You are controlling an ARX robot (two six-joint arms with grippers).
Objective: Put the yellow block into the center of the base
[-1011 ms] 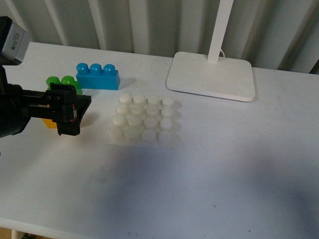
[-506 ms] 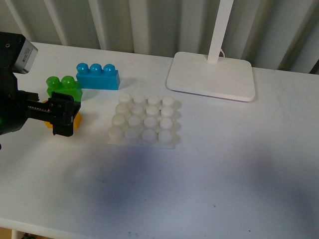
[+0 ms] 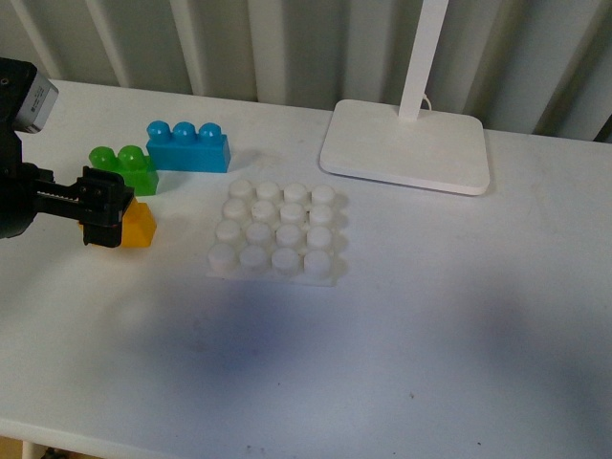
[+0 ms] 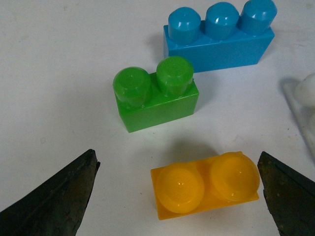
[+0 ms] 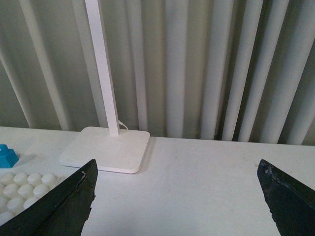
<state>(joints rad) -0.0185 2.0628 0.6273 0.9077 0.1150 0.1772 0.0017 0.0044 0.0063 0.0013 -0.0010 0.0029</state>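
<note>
Orange-yellow plastic, two studs up: the yellow block (image 4: 204, 184) sits flat on the white table (image 3: 382, 335), just beside the green brick (image 4: 155, 98) and apart from the base (image 3: 273, 275), whose studded centre is bare. The left gripper (image 4: 178, 196) is spread wide with one finger off each end of the block, apparently lined up to pinch it lengthwise. It shows no contact. The right gripper (image 5: 179, 196), also spread and empty, faces the lamp foot (image 5: 106, 149), probably keeping clear of the base.
</note>
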